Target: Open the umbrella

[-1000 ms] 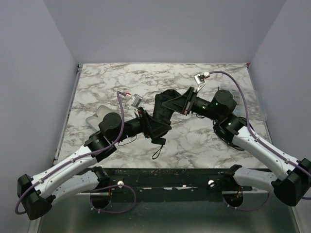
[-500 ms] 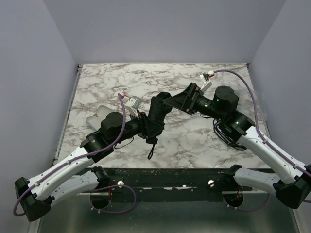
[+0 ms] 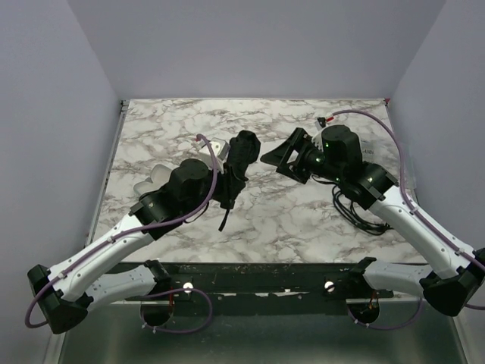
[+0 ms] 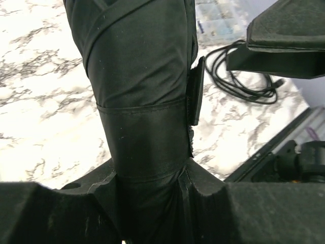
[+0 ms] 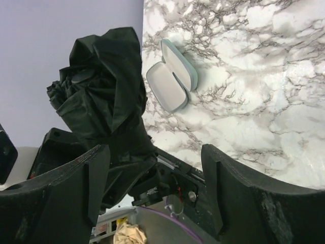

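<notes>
The umbrella (image 3: 241, 152) is a folded black bundle with a fabric band round its canopy (image 4: 142, 76), and its wrist strap (image 3: 223, 221) hangs down. My left gripper (image 3: 226, 182) is shut on its lower part, and the dark fabric fills the gap between the fingers (image 4: 152, 203). My right gripper (image 3: 277, 156) stands open just right of the umbrella's top and does not touch it. In the right wrist view the crumpled canopy (image 5: 104, 91) sits beyond the left finger, with nothing between the wide jaws (image 5: 155, 188).
A pale mint clamshell case (image 5: 172, 73) lies open on the marble table (image 3: 303, 220), at the left behind my left arm (image 3: 155, 178). A coiled black cable (image 3: 355, 212) lies at the right under my right arm, also in the left wrist view (image 4: 244, 76).
My right gripper has let go of the umbrella, opened and drawn back to the right. My left gripper has closed on the umbrella and carried it down and away, more upright.
</notes>
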Available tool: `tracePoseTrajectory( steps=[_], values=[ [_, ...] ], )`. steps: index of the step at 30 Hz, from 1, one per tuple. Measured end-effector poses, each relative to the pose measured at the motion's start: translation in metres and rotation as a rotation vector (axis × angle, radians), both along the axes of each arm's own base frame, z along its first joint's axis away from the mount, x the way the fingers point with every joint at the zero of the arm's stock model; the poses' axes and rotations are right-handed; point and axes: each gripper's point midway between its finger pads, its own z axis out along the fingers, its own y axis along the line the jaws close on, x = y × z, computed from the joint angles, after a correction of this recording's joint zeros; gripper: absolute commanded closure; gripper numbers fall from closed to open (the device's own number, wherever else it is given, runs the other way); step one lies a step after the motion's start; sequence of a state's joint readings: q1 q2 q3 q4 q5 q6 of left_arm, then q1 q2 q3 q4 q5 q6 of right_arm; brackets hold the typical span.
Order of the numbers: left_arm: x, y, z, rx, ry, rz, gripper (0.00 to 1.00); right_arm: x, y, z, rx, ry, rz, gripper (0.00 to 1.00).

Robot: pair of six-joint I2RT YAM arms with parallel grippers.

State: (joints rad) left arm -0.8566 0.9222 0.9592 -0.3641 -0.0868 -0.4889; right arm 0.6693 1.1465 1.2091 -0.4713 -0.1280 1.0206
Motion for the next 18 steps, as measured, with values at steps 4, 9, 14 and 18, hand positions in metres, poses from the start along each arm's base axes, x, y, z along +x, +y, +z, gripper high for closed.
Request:
tracePoseTrajectory(
  steps=[4,9,14,18],
  values=[
    [0.012,-0.002,-0.012,0.088,-0.004,0.014,1.00,0.000,0.007,-0.006,0.015,0.042,0.009,0.24],
    [0.023,-0.009,-0.020,0.168,-0.009,-0.003,1.00,0.003,0.019,-0.013,0.032,0.084,0.026,0.28],
    [0.033,-0.018,-0.010,0.209,-0.049,-0.027,1.00,0.010,0.028,-0.018,0.044,0.109,0.026,0.31],
    [0.036,-0.017,-0.010,0.228,-0.069,-0.035,1.00,0.012,0.032,-0.014,0.063,0.103,0.028,0.33]
  ],
)
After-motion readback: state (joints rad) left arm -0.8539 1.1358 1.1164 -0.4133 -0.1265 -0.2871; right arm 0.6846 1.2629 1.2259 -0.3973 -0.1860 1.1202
